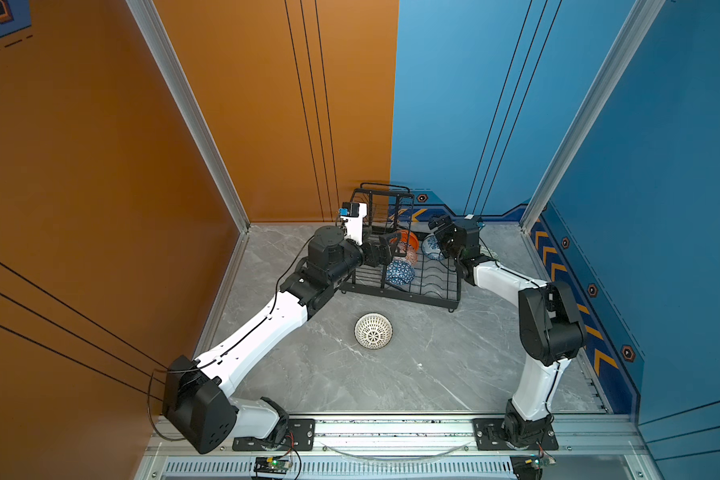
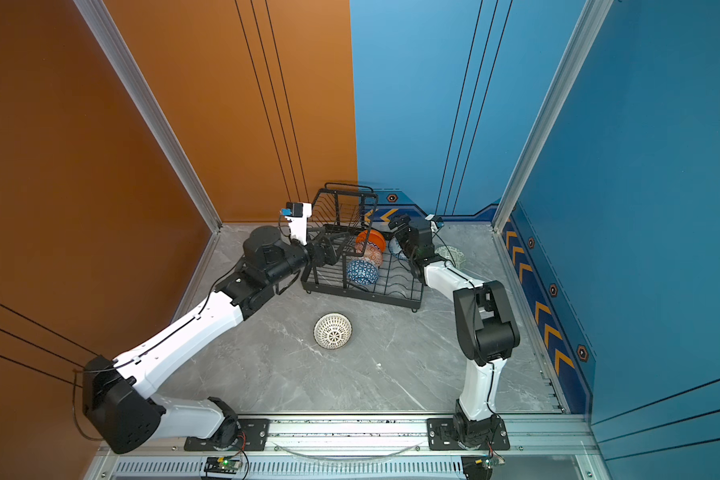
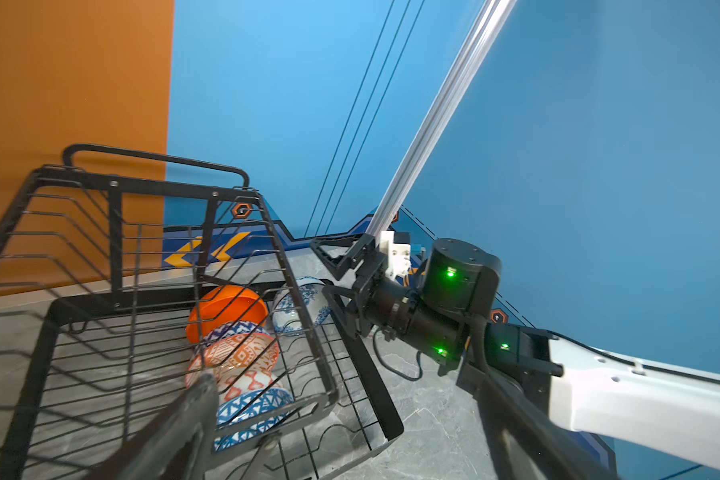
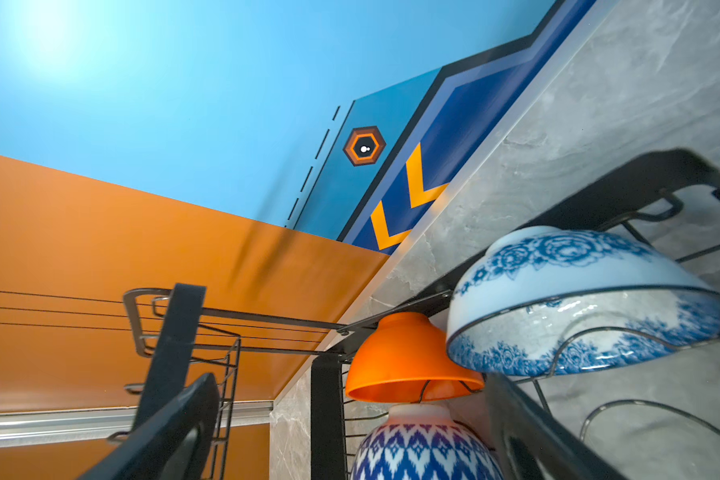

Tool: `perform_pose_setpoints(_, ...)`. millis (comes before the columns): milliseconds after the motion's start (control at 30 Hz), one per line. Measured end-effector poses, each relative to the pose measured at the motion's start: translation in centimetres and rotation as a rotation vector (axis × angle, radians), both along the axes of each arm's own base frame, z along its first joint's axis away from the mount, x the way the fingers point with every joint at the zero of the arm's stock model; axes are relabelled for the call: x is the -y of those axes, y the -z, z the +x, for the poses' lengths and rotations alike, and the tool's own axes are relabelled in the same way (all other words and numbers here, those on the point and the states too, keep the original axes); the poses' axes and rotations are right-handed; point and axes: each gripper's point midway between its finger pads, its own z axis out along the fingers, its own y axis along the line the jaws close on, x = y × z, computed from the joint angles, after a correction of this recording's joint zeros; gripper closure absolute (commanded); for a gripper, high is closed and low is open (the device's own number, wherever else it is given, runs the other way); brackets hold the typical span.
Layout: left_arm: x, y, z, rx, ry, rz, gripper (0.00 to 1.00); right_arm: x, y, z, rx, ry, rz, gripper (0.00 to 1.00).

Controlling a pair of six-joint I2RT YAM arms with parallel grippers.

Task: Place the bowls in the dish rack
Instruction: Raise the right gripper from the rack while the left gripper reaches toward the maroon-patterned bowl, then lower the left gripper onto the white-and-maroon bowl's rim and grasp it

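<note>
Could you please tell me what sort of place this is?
Probably a robot test cell, not a real kitchen: orange and blue panel walls in an aluminium frame, two arms bolted to a front rail, and a dish rack with bowls on a marble-look tabletop.

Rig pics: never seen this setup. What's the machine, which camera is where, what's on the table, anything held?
Two robot arms are mounted along the near edge, each ending in a two-finger gripper. Both top views look down on everything from one camera head. Each wrist view rides on an arm, looking past its fingers. On the grey table stands a black wire dish rack. Four bowls sit in it: orange bowl, orange-white bowl, blue triangle bowl, floral bowl. Two are outside: the white dotted bowl in front, the pale green bowl behind the right arm. The left gripper and right gripper are both open at the rack, holding nothing.
</note>
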Motion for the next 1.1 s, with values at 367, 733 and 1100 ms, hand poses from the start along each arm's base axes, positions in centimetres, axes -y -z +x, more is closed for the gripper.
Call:
perform_pose_setpoints(367,-7.5,4.8,-4.3,-0.213,-0.163,-0.018,0.02,1.1,-2.7,-4.9,-0.040,-0.051,-0.134,0.00)
perform_pose_setpoints(733,-10.4,17.3,-9.9,-0.613,-0.204,0.061,0.02,-0.9,-4.8,-12.6,-0.064,-0.235,-0.414,0.00)
perform_pose_setpoints(1100,-7.7,23.9,-12.6,-0.830,-0.105,0.179,0.03,-3.4,-1.6,-19.9,-0.130,-0.468,-0.642,0.00)
